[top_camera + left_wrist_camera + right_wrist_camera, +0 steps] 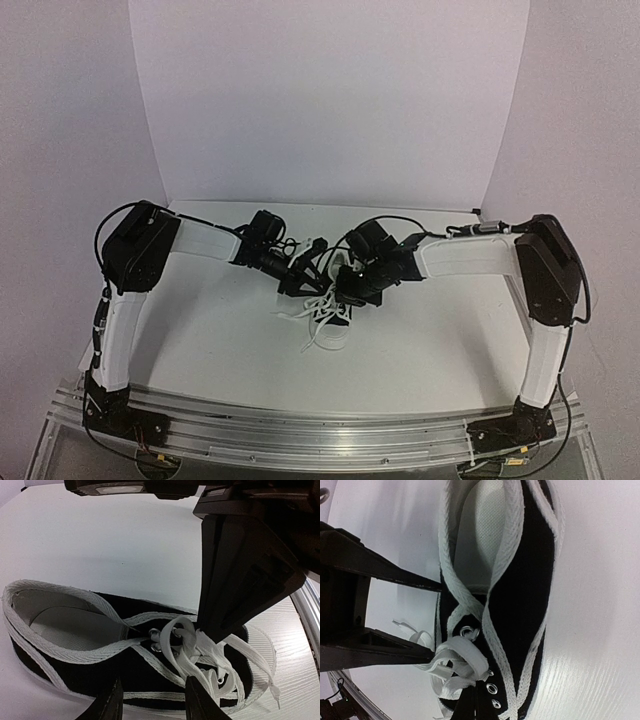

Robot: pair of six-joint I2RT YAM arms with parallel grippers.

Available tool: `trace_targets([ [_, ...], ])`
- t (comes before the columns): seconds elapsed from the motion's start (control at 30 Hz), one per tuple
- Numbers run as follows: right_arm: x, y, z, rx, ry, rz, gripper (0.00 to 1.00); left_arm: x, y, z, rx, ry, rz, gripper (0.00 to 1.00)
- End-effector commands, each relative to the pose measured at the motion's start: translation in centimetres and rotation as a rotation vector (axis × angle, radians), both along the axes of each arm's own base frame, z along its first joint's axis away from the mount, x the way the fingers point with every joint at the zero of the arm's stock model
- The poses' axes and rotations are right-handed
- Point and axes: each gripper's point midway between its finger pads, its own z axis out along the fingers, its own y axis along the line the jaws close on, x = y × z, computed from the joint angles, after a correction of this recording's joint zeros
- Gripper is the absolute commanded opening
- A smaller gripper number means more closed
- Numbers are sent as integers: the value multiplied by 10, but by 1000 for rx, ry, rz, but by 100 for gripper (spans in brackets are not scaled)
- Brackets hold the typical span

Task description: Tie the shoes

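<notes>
The small black sneaker (336,322) lies mid-table, white toe cap toward the near edge, heel toward the back. Its white laces (300,316) trail loose to the left of it. My right gripper (347,290) is above the eyelets, shut on a bunched loop of lace (462,657), which rises from the shoe (525,590) into its tips (475,707). My left gripper (308,268) is open just left of it; its fingers (380,567) straddle the lace side. In the left wrist view the open gripper (152,705) hangs over the shoe (100,670) and the loop (180,645).
The white table (200,330) is boxed in by a white back wall (330,100) and side walls. An aluminium rail (300,430) runs along the near edge with both arm bases. The right arm's finger (240,570) is close in front of the left wrist camera.
</notes>
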Motion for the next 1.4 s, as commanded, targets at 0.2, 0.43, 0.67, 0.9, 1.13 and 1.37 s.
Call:
trace_targets([
  [0.2, 19, 3, 19, 49, -44, -25, 0, -6, -24, 33, -84, 75, -32, 41],
  [0.43, 20, 10, 9, 59, -19, -12, 0, 2, -27, 21, -34, 102, -7, 20],
  [0.67, 16, 8, 14, 62, -29, 7, 0, 12, -18, 20, 32, 75, 49, 23],
  [0.9, 20, 13, 16, 71, -36, 13, 0, 4, -16, 11, 64, 65, 39, 22],
  [1.13, 22, 18, 16, 87, -29, 18, 0, 5, -18, 17, 73, 58, 43, 0],
  [1.37, 23, 21, 12, 96, -20, 1, 0, 6, -21, 48, 36, 68, 55, 0],
])
